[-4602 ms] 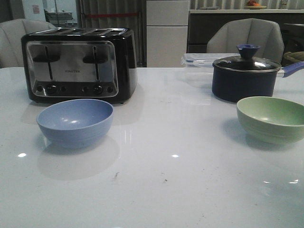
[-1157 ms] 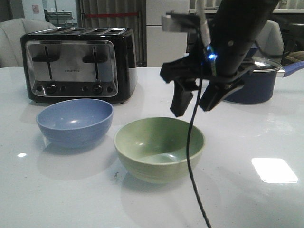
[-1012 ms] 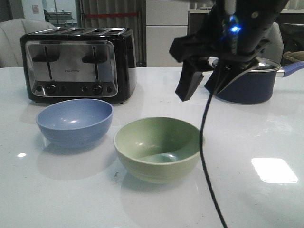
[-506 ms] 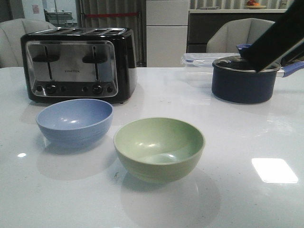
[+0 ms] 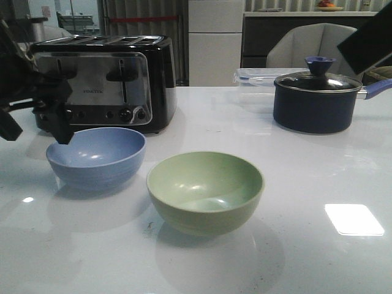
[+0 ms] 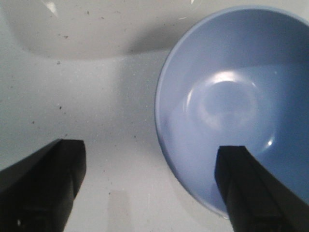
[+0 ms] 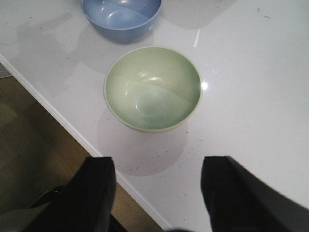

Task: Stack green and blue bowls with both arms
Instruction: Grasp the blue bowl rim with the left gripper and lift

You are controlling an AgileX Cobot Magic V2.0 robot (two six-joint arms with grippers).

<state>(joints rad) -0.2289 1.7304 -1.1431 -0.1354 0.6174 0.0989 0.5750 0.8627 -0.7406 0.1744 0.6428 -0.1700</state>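
Hovering with jaws wide above the periwinkle plastic bowl's [image 5: 96,157] outer rim, the left gripper [image 5: 33,131] must descend and grasp, then stack it into the adjacent sage-green bowl [image 5: 205,192].

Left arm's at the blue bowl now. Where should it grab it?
Pinch the blue bowl by its rim, coming down from above on its left edge. It sits upright and open, its wall thin enough for one of the left gripper's open fingers inside, one outside.
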